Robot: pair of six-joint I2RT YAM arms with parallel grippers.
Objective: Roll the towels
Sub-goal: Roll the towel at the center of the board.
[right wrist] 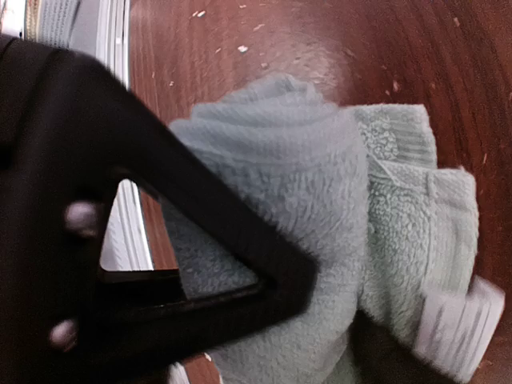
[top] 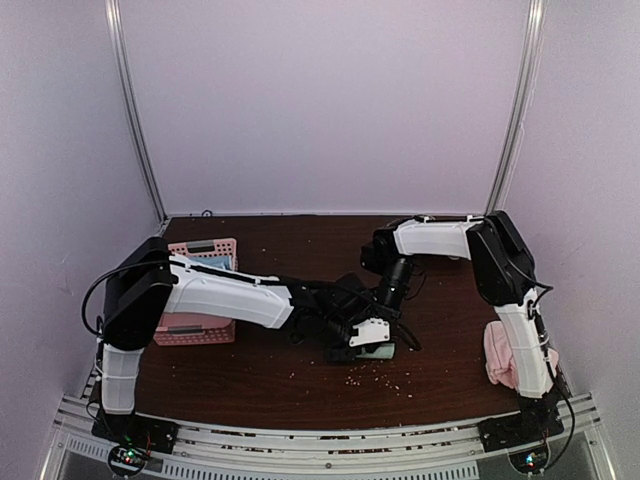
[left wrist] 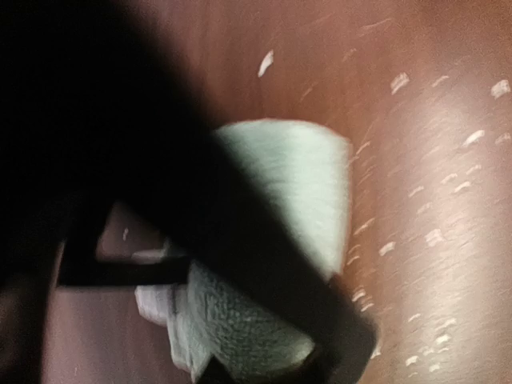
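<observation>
Crumbs [top: 372,378]: pale specks scattered on the dark wooden table [top: 260,385], just nearer than the mint towel.
Pink towel [top: 497,352]: bunched at the table's right edge, against the right arm's lower link and partly hidden by it; well apart from both grippers.
Mint green towel [right wrist: 320,200]: mid-table, where the two arms meet. It is wound into a thick roll, with a looser folded end sticking out that carries a white sewn label [right wrist: 460,328].
Left gripper [top: 345,345]: low over the towel from the left. In its wrist view a blurred dark finger [left wrist: 240,240] crosses the roll; I cannot tell whether the pincer is released or clenched.
Right gripper [top: 378,330]: over the towel from the far side. One black finger [right wrist: 200,208] lies across the roll, the other is not clear; its state cannot be told.
Pink basket [top: 205,252]: far left, partly behind the left arm.
</observation>
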